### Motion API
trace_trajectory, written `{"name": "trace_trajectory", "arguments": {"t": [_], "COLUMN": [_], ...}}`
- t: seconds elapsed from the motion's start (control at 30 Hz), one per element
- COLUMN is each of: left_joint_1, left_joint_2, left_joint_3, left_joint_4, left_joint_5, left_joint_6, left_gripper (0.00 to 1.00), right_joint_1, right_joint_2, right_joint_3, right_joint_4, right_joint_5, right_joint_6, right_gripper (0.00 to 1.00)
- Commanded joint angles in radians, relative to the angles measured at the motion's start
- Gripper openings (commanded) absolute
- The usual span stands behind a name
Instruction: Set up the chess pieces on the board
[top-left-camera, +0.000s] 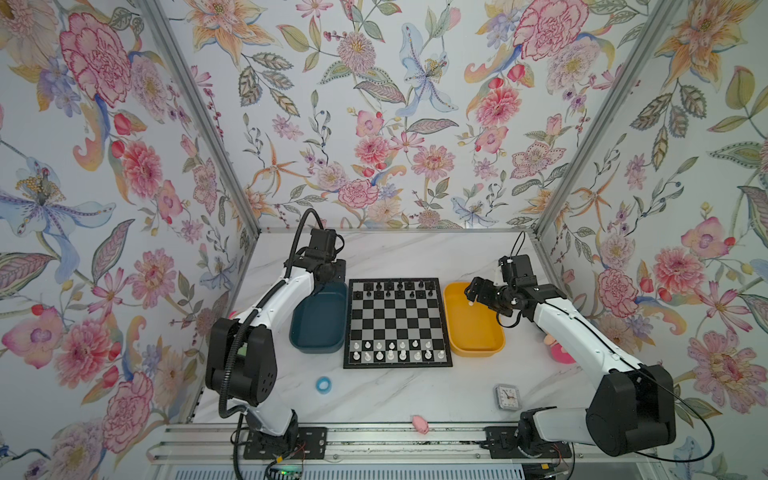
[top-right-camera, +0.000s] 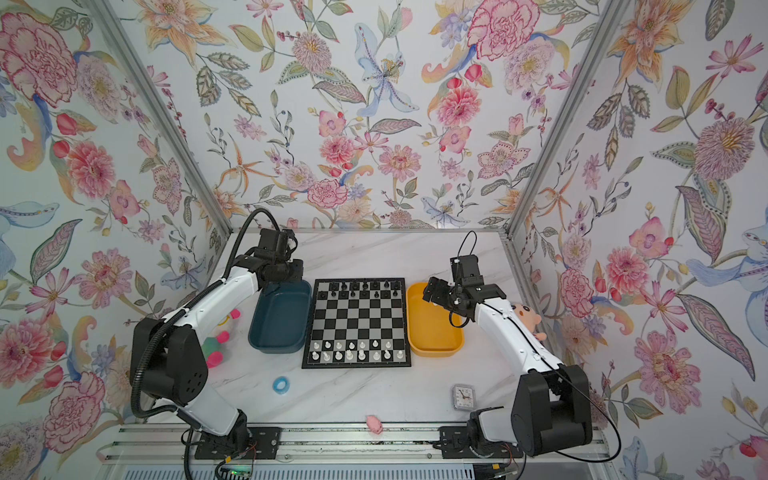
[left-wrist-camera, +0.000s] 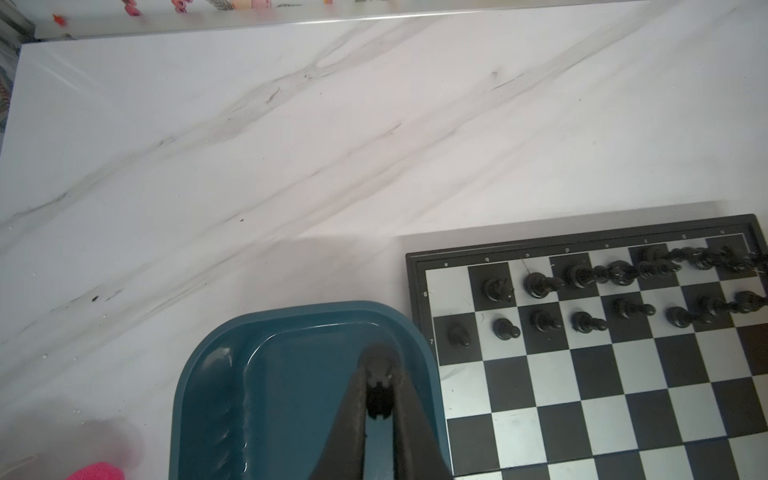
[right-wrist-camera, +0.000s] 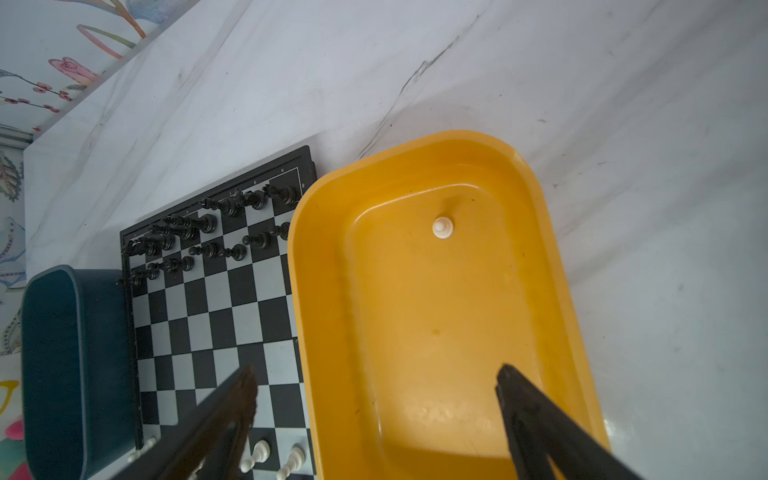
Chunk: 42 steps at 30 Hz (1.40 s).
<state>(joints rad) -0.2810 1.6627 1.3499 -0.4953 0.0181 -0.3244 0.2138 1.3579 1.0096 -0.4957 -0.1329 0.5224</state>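
Observation:
The board (top-left-camera: 397, 322) lies mid-table, seen in both top views (top-right-camera: 357, 322). Black chess pieces (top-left-camera: 395, 289) all but fill its two far rows and white ones (top-left-camera: 395, 351) its two near rows. In the left wrist view my left gripper (left-wrist-camera: 379, 374) is shut on a black chess piece (left-wrist-camera: 378, 397) above the far end of the teal bin (left-wrist-camera: 291, 395), beside the board's corner (left-wrist-camera: 415, 266). My right gripper (right-wrist-camera: 376, 372) is open and empty over the yellow bin (right-wrist-camera: 415, 332). A lone white pawn (right-wrist-camera: 442, 228) stands in that bin, also seen in a top view (top-left-camera: 471, 304).
The teal bin (top-left-camera: 320, 320) flanks the board's left, the yellow bin (top-left-camera: 473, 332) its right. Near the front lie a blue ring (top-left-camera: 323, 385), a small clock (top-left-camera: 507, 397) and a pink toy (top-left-camera: 420, 424). Toys sit by the side walls (top-right-camera: 216, 349), (top-right-camera: 525, 318).

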Motion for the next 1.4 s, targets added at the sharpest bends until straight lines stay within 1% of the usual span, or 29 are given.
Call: {"name": "trace_trajectory", "arguments": {"t": [0.0,0.1,0.4,0.53,0.67,0.77,0.8,0.83,0.93,1.07,1.17,1.37], "left_joint_1": [-0.021,-0.034,-0.083,-0.102,-0.115,-0.120,-0.119,-0.121,-0.124,-0.126,-0.130,-0.135], "left_joint_2": [0.036,0.059,0.126,0.159,0.180,0.190,0.192,0.195,0.200,0.214,0.225,0.245], "left_joint_3": [0.052,0.074,0.144,0.178,0.198,0.203,0.201,0.202,0.202,0.206,0.206,0.189], "left_joint_4": [-0.034,-0.038,-0.052,-0.057,-0.062,-0.059,-0.057,-0.057,-0.054,-0.056,-0.058,-0.057], "left_joint_5": [-0.025,-0.021,-0.011,-0.007,-0.004,0.000,0.002,0.003,0.008,0.015,0.020,0.025], "left_joint_6": [0.022,0.024,0.031,0.033,0.034,0.033,0.033,0.033,0.033,0.035,0.036,0.027], "left_gripper": [0.04,0.04,0.04,0.04,0.04,0.04,0.04,0.04,0.04,0.04,0.04,0.04], "right_joint_1": [0.004,0.003,0.006,0.012,0.010,0.011,0.010,0.006,-0.002,-0.020,-0.030,-0.031], "right_joint_2": [-0.002,-0.016,-0.019,-0.053,-0.107,-0.142,-0.158,-0.170,-0.181,-0.144,-0.097,-0.080], "right_joint_3": [-0.017,-0.030,-0.044,-0.077,-0.123,-0.144,-0.158,-0.171,-0.178,-0.134,-0.105,-0.112], "right_joint_4": [0.010,0.023,0.034,0.088,0.138,0.143,0.150,0.158,0.166,0.104,0.065,0.098], "right_joint_5": [-0.014,-0.015,-0.018,-0.010,0.033,0.078,0.094,0.101,0.056,-0.004,-0.041,-0.089], "right_joint_6": [-0.018,-0.019,-0.026,-0.017,0.000,0.013,0.028,0.038,-0.014,-0.053,-0.064,-0.066], "right_gripper": [0.96,0.99,1.00,0.91,0.88,0.87,0.92,1.00,0.99,0.99,0.99,1.00]}}
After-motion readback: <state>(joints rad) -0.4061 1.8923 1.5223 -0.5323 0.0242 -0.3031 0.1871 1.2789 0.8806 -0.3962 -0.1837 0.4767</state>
